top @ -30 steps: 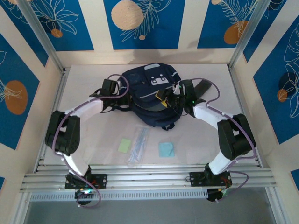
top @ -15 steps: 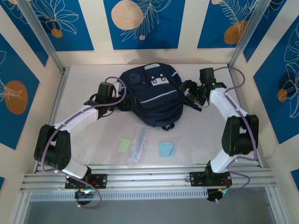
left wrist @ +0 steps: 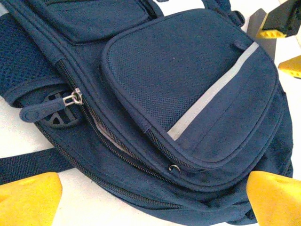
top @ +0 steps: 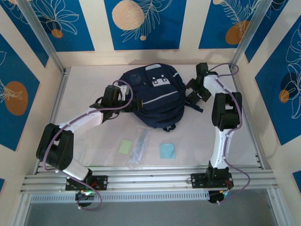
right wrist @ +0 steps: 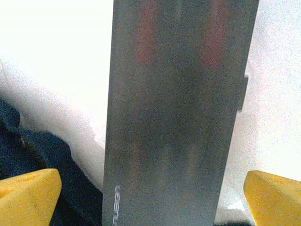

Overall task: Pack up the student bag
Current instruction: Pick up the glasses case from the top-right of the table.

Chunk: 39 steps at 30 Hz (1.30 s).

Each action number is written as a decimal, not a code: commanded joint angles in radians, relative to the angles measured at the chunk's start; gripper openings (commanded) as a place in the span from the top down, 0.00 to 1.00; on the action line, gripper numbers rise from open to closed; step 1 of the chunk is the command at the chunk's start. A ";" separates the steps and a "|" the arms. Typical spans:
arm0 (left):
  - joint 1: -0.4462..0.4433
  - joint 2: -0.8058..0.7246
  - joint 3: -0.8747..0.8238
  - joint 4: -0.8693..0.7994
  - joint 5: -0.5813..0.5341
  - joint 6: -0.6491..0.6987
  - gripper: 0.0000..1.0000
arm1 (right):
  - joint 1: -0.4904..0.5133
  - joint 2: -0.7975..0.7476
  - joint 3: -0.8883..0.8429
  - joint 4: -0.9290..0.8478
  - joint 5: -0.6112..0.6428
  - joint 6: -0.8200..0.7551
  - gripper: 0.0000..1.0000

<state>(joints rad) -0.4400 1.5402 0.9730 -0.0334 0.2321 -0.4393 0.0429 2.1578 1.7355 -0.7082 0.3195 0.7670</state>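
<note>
The left end effector [left wrist: 153, 200] stands wide open with nothing in its grasp, its two yellow fingertips [left wrist: 29, 197] at the lower corners of the left wrist view and well apart. It hovers just over the lower front of the student bag [left wrist: 188, 94]. There a grey strip [left wrist: 211, 96] crosses the mesh pocket, and a metal zip pull [left wrist: 71, 98] lies at the left beside a zip line that gapes a little. The right end effector [right wrist: 150, 197] is also spread wide and holds nothing. It faces a dark grey flat case [right wrist: 174, 117], with a bit of dark navy fabric [right wrist: 42, 155] at the lower left of its view. From above, the student bag [top: 153, 96] lies flat, front side up, at the far middle of the desk [top: 84, 136], between the two arms; the left arm [top: 84, 117] reaches to its left side and the right arm [top: 225, 110] is folded up by its right side. Nearer the bases, apart from the bag, lie a green pad [top: 125, 146], a clear packet [top: 139, 146] and a light blue square [top: 167, 150] in a row.
</note>
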 commanded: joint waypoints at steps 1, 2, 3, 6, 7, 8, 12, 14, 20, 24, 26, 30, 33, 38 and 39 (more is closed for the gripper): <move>-0.009 -0.028 -0.007 0.006 0.000 0.011 0.00 | -0.006 0.053 0.060 -0.065 0.051 0.025 0.01; -0.012 -0.025 -0.002 -0.001 0.001 0.021 0.00 | -0.006 0.067 0.073 -0.067 0.045 0.026 0.01; -0.016 -0.022 0.007 -0.008 -0.001 0.033 0.00 | -0.006 0.082 0.086 -0.073 0.043 0.027 0.01; -0.036 -0.013 0.033 -0.033 -0.005 0.083 0.00 | -0.003 0.114 0.111 -0.084 0.031 0.018 0.01; -0.042 -0.009 0.043 -0.040 -0.006 0.102 0.00 | -0.003 0.122 0.115 -0.086 0.030 0.016 0.01; -0.051 -0.006 0.053 -0.049 -0.012 0.122 0.00 | -0.003 0.127 0.115 -0.087 0.027 0.013 0.00; -0.086 0.010 0.091 -0.062 -0.024 0.193 0.00 | -0.009 0.129 0.105 -0.068 0.004 -0.005 0.06; -0.106 0.026 0.117 -0.073 -0.029 0.234 0.00 | -0.014 0.121 0.097 -0.057 -0.011 -0.016 0.14; -0.165 0.120 0.235 -0.149 -0.071 0.401 0.02 | -0.034 0.025 0.024 -0.006 -0.052 -0.071 0.34; -0.183 0.193 0.319 -0.192 -0.054 0.476 0.04 | -0.052 -0.101 -0.072 0.023 -0.092 -0.123 0.33; -0.200 0.230 0.360 -0.224 -0.065 0.520 0.05 | -0.060 -0.172 -0.135 0.038 -0.115 -0.146 0.33; -0.233 0.303 0.428 -0.279 -0.091 0.592 0.06 | -0.069 -0.317 -0.257 0.056 -0.186 -0.186 0.36; -0.254 0.340 0.462 -0.301 -0.071 0.615 0.08 | -0.068 -0.407 -0.338 0.064 -0.234 -0.196 0.41; -0.280 0.394 0.514 -0.312 -0.088 0.636 0.09 | -0.065 -0.523 -0.461 0.083 -0.313 -0.188 0.44; -0.282 0.407 0.520 -0.300 -0.109 0.632 0.09 | -0.062 -0.543 -0.485 0.089 -0.328 -0.185 0.45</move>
<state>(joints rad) -0.7082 1.9160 1.4456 -0.3149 0.1543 0.1524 -0.0257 1.6646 1.3075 -0.6376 0.0814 0.5945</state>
